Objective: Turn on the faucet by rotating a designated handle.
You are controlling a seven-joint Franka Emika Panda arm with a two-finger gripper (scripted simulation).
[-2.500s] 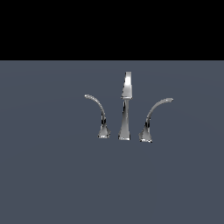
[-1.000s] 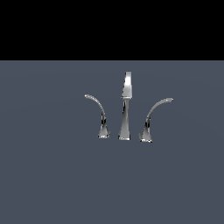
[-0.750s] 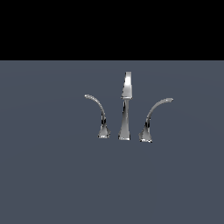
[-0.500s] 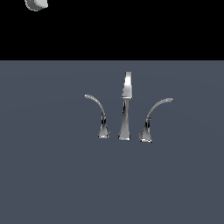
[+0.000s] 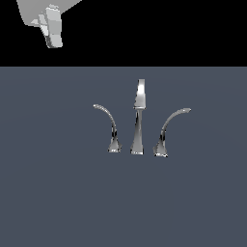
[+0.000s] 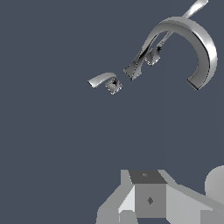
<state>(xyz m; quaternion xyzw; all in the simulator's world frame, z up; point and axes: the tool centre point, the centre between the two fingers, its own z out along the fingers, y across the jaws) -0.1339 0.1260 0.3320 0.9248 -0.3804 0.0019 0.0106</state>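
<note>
Tool (image 5: 52, 33) newly lowered into view | spread: cannot tell | handle (image 5: 108, 126) upright, hook toward exterior view's left

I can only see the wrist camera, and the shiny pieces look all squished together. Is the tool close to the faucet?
Observer: No. In the exterior view the tool hangs in the top corner at that view's left, well apart from the faucet.
Operator: How are the three pieces lined up?
Observer: In a row. The tall spout stands in the middle, with a curved lever on each side.
Operator: Which one is the skinny handle?
Observer: The handle is on the exterior view's left and the thicker lever is on its right. Both curl away from the spout.
</note>
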